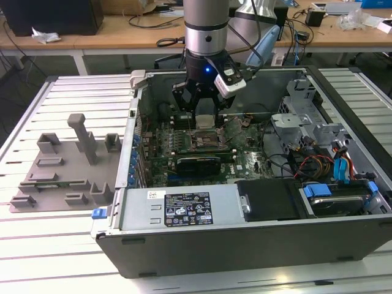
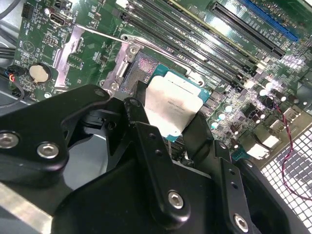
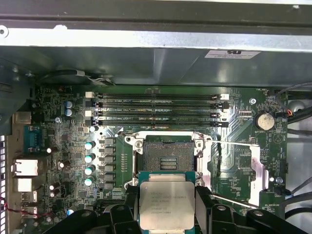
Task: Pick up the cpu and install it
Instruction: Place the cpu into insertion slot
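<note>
- Gripper: we found its jaws closed on the cpu, clamping two opposite edges
- Cpu: held flat, metal top up, inside the case
- Socket: open and bare; we judged it just beside the cpu, not yet squarely beneath

A slatted metal table carrying two things.
We see a table of pale ribbed metal slats running across the exterior view. On it lies an open computer case, set on its side with its inside facing up, taking up the middle and the exterior view's right. Just beside the case, toward the exterior view's left, a grey moulded tray lies flat on the slats, with posts and slotted blocks rising from it.
</note>
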Motion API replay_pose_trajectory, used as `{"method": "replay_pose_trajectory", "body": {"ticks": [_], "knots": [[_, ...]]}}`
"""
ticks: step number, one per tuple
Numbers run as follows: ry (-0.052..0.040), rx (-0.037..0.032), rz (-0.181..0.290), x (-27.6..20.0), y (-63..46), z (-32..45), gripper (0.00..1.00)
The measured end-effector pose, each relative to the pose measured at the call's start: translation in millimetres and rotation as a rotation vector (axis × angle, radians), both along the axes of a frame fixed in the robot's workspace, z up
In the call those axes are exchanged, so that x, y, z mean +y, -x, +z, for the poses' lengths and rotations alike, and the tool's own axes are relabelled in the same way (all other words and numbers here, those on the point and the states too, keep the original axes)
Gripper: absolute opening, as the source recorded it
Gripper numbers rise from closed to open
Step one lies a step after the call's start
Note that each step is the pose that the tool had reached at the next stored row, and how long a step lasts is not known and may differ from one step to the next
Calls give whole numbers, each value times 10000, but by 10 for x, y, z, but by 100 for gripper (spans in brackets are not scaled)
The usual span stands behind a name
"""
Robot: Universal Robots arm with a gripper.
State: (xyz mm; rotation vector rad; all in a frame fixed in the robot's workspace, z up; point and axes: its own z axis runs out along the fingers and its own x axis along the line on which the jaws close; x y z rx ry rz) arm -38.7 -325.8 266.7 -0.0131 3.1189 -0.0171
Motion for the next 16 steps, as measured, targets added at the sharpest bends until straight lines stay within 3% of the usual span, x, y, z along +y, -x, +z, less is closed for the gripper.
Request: {"method": "replay_pose_trajectory", "body": {"ticks": [5, 7, 16], "knots": [[0, 0, -27, 0, 0, -1, 55], [-1, 0, -851, 0, 0, -1, 55], [0, 0, -2644, 0, 0, -3, 55]]}}
